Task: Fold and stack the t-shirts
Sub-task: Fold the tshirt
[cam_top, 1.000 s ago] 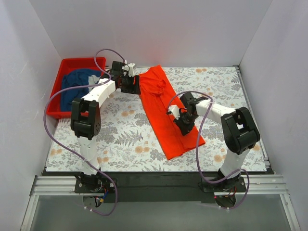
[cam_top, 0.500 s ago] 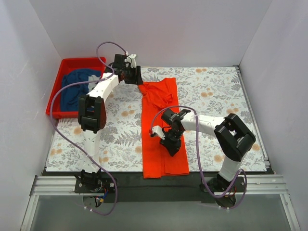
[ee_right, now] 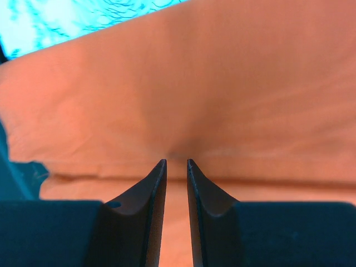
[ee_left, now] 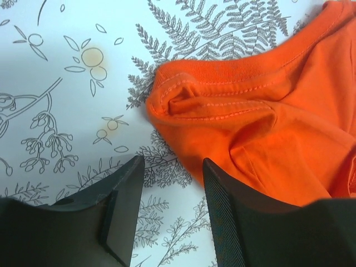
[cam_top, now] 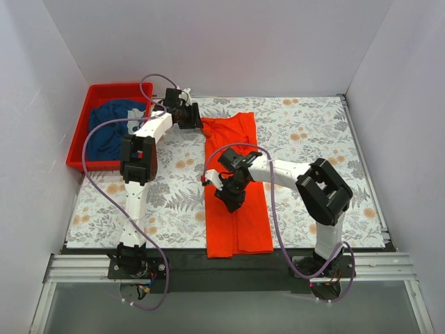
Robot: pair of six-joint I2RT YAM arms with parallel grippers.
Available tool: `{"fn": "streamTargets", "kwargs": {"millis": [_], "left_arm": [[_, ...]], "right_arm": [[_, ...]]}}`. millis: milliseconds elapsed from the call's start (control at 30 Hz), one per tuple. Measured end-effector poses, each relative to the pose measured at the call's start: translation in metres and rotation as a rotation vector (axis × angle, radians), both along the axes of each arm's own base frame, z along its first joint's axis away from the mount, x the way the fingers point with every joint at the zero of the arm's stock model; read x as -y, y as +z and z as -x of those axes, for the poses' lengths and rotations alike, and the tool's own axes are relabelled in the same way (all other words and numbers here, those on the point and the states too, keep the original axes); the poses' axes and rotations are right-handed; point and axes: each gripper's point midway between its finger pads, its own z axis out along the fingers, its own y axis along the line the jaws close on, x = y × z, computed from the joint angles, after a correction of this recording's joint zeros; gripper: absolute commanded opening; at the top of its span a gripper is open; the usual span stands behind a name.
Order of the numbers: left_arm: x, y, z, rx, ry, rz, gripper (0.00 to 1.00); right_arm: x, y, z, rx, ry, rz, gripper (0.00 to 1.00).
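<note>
The orange-red t-shirt [cam_top: 240, 229] lies as a long folded strip down the middle of the table. The dark blue t-shirt [cam_top: 111, 129] lies crumpled in the red bin. My left gripper [cam_top: 197, 121] is at the strip's far left corner. In the left wrist view it [ee_left: 172, 161] is open and empty, with the shirt's stitched hem [ee_left: 222, 94] just ahead and the right finger [ee_left: 222, 217] at the cloth's edge. My right gripper [cam_top: 229, 200] is on the strip's left half. In the right wrist view its jaws [ee_right: 176, 161] are nearly closed, tips dimpling the orange cloth [ee_right: 222, 83].
The red plastic bin [cam_top: 111, 87] stands at the far left corner on the floral tablecloth [cam_top: 313, 132]. White walls close in the left, back and right sides. Purple cables loop above both arms.
The shirt swung from a slant to lie straight toward the front edge. My right gripper moved left across it. My left gripper came down at the far corner and is now closing.
</note>
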Motion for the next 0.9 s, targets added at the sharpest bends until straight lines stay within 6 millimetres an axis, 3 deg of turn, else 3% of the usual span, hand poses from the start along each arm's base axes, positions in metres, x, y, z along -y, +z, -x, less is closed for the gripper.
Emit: {"fn": "streamTargets", "kwargs": {"millis": [67, 233, 267, 367, 433, 700, 767, 867, 900], "left_arm": [[0.001, -0.001, -0.003, 0.005, 0.006, 0.003, 0.45], [0.01, -0.003, -0.018, 0.035, -0.001, 0.046, 0.35], [0.012, -0.004, -0.02, 0.041, -0.004, 0.055, 0.27], [0.015, -0.007, -0.025, 0.055, -0.01, 0.069, 0.15], [0.015, -0.008, -0.029, 0.068, -0.012, 0.066, 0.0], [0.021, -0.008, -0.055, 0.208, -0.051, 0.003, 0.0], [0.024, -0.008, -0.059, 0.242, -0.064, -0.02, 0.1], [0.027, -0.006, -0.063, 0.281, -0.079, -0.046, 0.43], [0.026, -0.005, -0.064, 0.293, -0.081, -0.052, 0.46]], "right_arm": [[-0.001, -0.015, 0.003, -0.02, 0.001, 0.028, 0.27], [-0.007, -0.017, 0.004, -0.018, 0.004, 0.019, 0.27], [-0.008, -0.017, 0.004, -0.018, 0.005, 0.016, 0.27], [-0.008, -0.017, 0.004, -0.022, 0.006, 0.013, 0.27], [-0.009, -0.017, 0.004, -0.023, 0.007, 0.008, 0.27], [-0.014, -0.018, 0.006, -0.036, 0.014, -0.02, 0.27], [-0.015, -0.017, 0.006, -0.036, 0.015, -0.023, 0.28], [-0.015, -0.016, 0.006, -0.039, 0.015, -0.025, 0.31], [-0.015, -0.016, 0.006, -0.04, 0.015, -0.025, 0.36]]}}
